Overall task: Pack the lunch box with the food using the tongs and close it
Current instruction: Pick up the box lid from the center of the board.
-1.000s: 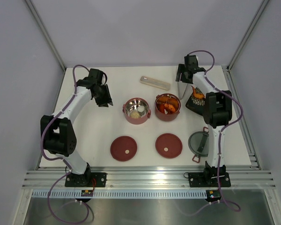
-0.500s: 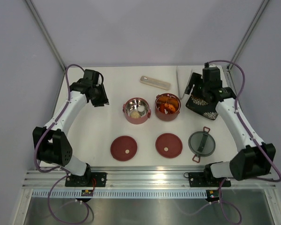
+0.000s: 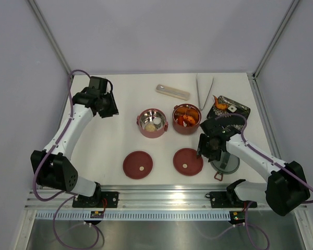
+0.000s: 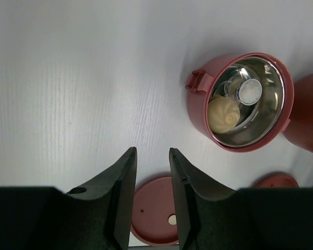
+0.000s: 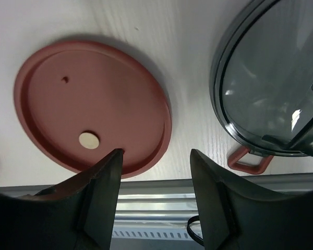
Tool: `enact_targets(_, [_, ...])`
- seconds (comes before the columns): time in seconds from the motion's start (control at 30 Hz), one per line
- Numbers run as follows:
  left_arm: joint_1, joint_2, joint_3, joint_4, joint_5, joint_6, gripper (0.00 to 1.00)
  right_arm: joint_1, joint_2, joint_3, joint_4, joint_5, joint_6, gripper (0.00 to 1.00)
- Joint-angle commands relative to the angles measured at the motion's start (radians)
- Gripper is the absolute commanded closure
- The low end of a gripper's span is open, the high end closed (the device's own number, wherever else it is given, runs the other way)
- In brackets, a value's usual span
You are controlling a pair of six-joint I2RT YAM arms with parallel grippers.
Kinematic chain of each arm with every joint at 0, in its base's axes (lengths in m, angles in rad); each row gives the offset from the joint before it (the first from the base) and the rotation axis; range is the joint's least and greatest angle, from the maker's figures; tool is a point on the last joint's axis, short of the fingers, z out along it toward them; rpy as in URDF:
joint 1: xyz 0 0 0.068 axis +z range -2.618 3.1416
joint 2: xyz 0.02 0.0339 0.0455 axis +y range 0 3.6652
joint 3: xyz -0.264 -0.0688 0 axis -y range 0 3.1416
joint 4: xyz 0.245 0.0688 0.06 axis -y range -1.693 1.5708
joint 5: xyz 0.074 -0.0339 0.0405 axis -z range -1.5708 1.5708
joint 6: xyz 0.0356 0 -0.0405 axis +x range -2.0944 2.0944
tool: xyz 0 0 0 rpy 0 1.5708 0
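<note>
Plainly, both claws empty, tongs lying free

Overhead, the tongs [image 3: 200,101] lie at upper right, just beside the tray [image 3: 240,110]; the two bowls [image 3: 152,133] stand open at centre; the right gripper [image 5: 155,161] hangs half open over the edge of the right disc lid [image 5: 94,109], gripping nothing; the left gripper [image 4: 152,156], jaws narrowly parted, holds nothing, upper left.

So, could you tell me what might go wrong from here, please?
The right fingers hang open over the rim of the right disc lid, close beside the grey top lid; a grasp could bump it. Shrimp lies on the tray and the tongs lie unheld, so lidding now may leave food out.
</note>
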Motion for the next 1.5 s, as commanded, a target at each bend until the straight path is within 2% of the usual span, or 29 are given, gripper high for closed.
enact_targets(0.0, [-0.006, -0.065, -0.047, -0.012, -0.037, 0.017, 0.65, 0.009, 0.015, -0.040, 0.032, -0.033, 0.067, 0.38])
enact_targets(0.27, [-0.022, -0.119, -0.187, -0.024, -0.022, -0.023, 0.64, 0.009, 0.115, -0.102, 0.149, -0.084, 0.078, 0.39])
enact_targets(0.53, [-0.052, -0.179, -0.276, -0.044, 0.013, -0.066, 0.64, 0.009, 0.187, -0.068, 0.189, -0.049, 0.071, 0.46])
enact_targets(0.57, [-0.058, -0.183, -0.291, -0.052, 0.015, -0.074, 0.64, 0.009, 0.191, -0.067, 0.193, -0.049, 0.070, 0.52])
enact_targets(0.67, [-0.064, -0.213, -0.325, -0.058, 0.015, -0.087, 0.60, 0.009, 0.207, -0.068, 0.212, -0.050, 0.063, 0.61])
enact_targets(0.77, [-0.065, -0.236, -0.342, -0.060, 0.051, -0.098, 0.55, 0.009, 0.215, -0.068, 0.220, -0.050, 0.054, 0.77])
enact_targets(0.8, [-0.065, -0.239, -0.348, -0.060, 0.056, -0.100, 0.55, 0.009, 0.215, -0.068, 0.220, -0.049, 0.054, 0.87])
enact_targets(0.9, [-0.065, -0.240, -0.353, -0.055, 0.056, -0.104, 0.55, 0.009, 0.190, -0.071, 0.206, -0.047, 0.046, 0.99])
enact_targets(1.0, [-0.065, -0.237, -0.359, -0.040, 0.048, -0.104, 0.52, 0.009, 0.135, -0.059, 0.145, -0.049, 0.025, 1.00])
enact_targets(1.03, [-0.065, -0.233, -0.368, -0.034, 0.050, -0.101, 0.48, 0.009, 0.083, -0.053, 0.103, -0.047, 0.020, 1.00])
enact_targets(1.1, [-0.065, -0.204, -0.373, -0.029, 0.050, -0.098, 0.45, 0.010, 0.028, -0.016, 0.025, -0.044, 0.011, 1.00])
enact_targets(1.23, [-0.065, -0.196, -0.420, -0.009, 0.071, -0.109, 0.37, 0.010, -0.089, 0.116, -0.101, 0.017, -0.003, 1.00])
enact_targets(1.37, [-0.076, -0.191, -0.454, -0.007, 0.091, -0.114, 0.31, 0.010, -0.089, 0.283, -0.152, 0.094, -0.020, 1.00])
enact_targets(1.47, [-0.110, -0.170, -0.475, -0.003, 0.090, -0.130, 0.31, 0.003, -0.013, 0.395, -0.139, 0.164, -0.041, 1.00])
